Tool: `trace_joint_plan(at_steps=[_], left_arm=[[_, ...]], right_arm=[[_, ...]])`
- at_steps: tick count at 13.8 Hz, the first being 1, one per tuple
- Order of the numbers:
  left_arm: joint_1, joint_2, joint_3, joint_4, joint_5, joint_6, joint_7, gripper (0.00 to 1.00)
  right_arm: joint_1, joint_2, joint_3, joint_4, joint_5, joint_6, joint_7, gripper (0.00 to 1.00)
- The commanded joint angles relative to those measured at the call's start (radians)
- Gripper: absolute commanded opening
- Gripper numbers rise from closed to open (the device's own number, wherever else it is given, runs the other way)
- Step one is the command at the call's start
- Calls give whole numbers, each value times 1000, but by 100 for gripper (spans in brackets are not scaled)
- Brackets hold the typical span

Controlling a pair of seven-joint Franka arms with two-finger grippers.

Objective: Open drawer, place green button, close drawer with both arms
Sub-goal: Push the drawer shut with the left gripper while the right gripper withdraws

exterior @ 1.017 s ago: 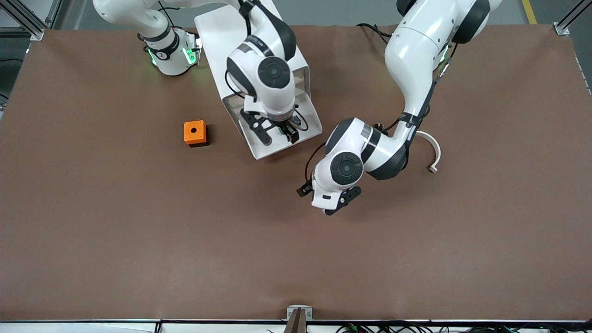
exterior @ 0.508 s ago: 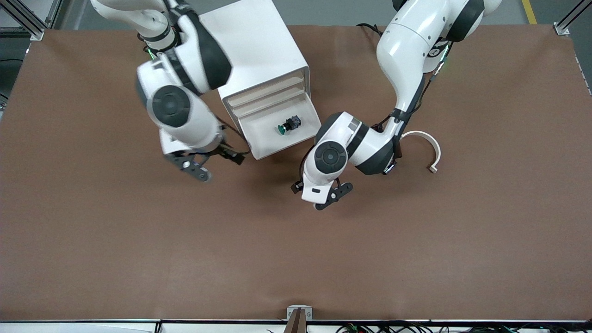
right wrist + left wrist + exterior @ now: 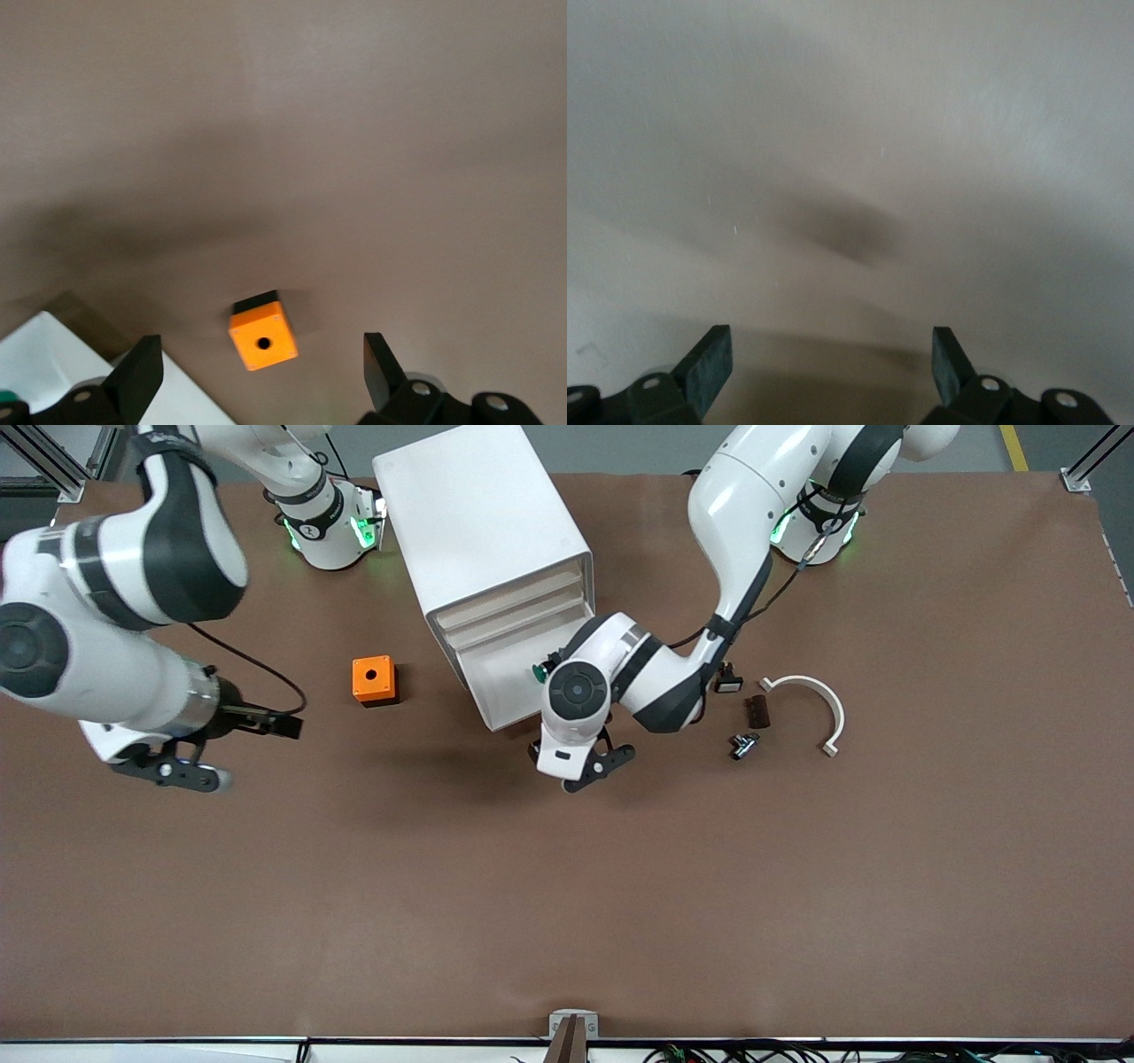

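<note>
The white cabinet (image 3: 478, 514) stands toward the robots' side of the table. Its lowest drawer (image 3: 498, 691) is pulled out. The button (image 3: 538, 672) lies in it; its green cap and part of its black body show past the left arm's wrist. My left gripper (image 3: 578, 755) is open and empty over the table at the drawer's front edge. Its wrist view shows the open fingers (image 3: 709, 367) before a pale blurred surface. My right gripper (image 3: 168, 753) is open and empty, high over the right arm's end of the table. Its wrist view shows the drawer's corner (image 3: 53, 354).
An orange cube with a black hole (image 3: 373, 679) sits beside the drawer toward the right arm's end; it also shows in the right wrist view (image 3: 260, 336). Toward the left arm's end lie a white curved piece (image 3: 819, 700), a black part with a white face (image 3: 728, 684), a dark block (image 3: 757, 710) and a small metal part (image 3: 742, 744).
My right gripper left the button in the drawer and swung out and up toward the right arm's end of the table. My left arm moved in toward the drawer's front.
</note>
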Motion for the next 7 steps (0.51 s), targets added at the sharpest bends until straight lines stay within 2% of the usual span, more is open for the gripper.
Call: trace_joint_plan(at_steps=[1, 3, 7], left_arm=[[-44, -12, 8, -44, 27, 15, -21, 99], [-67, -17, 6, -65, 25, 15, -21, 99], [-79, -22, -26, -71, 17, 13, -21, 99]], right_arm=[[-106, -29, 21, -7, -12, -18, -201, 100], [-161, -29, 21, 14, -13, -22, -312, 100], [-168, -34, 23, 53, -46, -65, -281, 100]])
